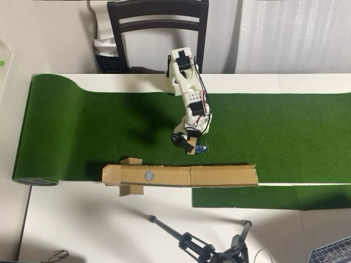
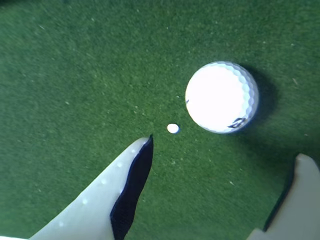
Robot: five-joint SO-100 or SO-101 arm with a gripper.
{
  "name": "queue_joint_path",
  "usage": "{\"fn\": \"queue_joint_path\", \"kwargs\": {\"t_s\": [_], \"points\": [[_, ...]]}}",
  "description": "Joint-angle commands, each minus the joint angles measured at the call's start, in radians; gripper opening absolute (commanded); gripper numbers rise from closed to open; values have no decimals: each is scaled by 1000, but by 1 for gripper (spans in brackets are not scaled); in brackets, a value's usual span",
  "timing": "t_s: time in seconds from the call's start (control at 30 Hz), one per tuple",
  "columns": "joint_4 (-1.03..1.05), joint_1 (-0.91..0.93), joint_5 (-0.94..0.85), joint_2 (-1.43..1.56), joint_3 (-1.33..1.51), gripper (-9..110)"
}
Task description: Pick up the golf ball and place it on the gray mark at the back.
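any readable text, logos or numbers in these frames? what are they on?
None can be read.
Golf ball: a small dark mark near its lower edge in the wrist view, too blurred to read.
Box behind the chair in the overhead view: print too small to read.

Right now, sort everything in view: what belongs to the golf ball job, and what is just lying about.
Belongs to the job:
golf ball, on the turf
gray mark, on the cardboard strip
pincer, open, short of the ball

Just lying about:
tiny white dot beside the ball
chair
tripod
green turf mat
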Motion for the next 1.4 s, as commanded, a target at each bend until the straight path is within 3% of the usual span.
{"fn": "queue_joint_path", "kwargs": {"t_s": [0.0,0.67,1.37], "points": [[-15,34,26,8,-94,44],[-207,60,51,-49,-86,44],[-190,9,35,-207,-98,44]]}}
